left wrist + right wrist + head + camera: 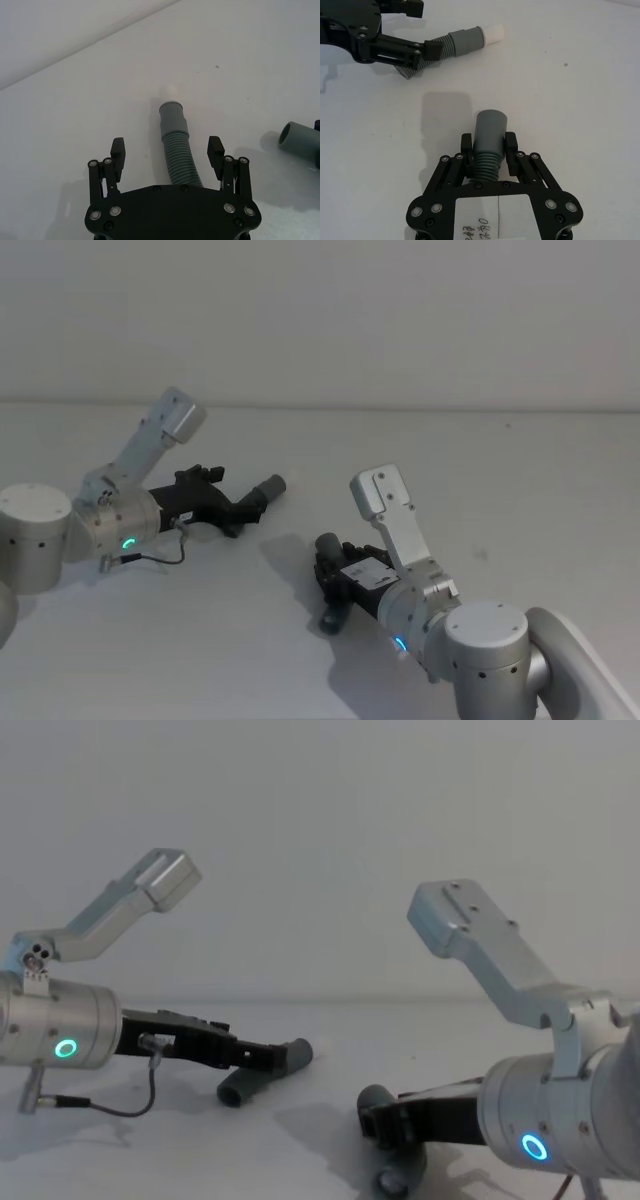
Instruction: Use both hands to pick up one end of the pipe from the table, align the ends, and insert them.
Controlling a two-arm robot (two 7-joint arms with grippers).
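Pipe piece (490,131) at six o'clock was clamped by the right gripper (488,142); the other piece (175,130), at nine o'clock, was straddled by the wide-open left gripper (166,146).

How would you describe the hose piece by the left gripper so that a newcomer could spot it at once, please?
On the white table, find the open left gripper. The ribbed grey hose piece lying between its fingers is the one. Its far cuff ends in a white tip, while the other piece, held by the right gripper, shows a plain hollow cuff.
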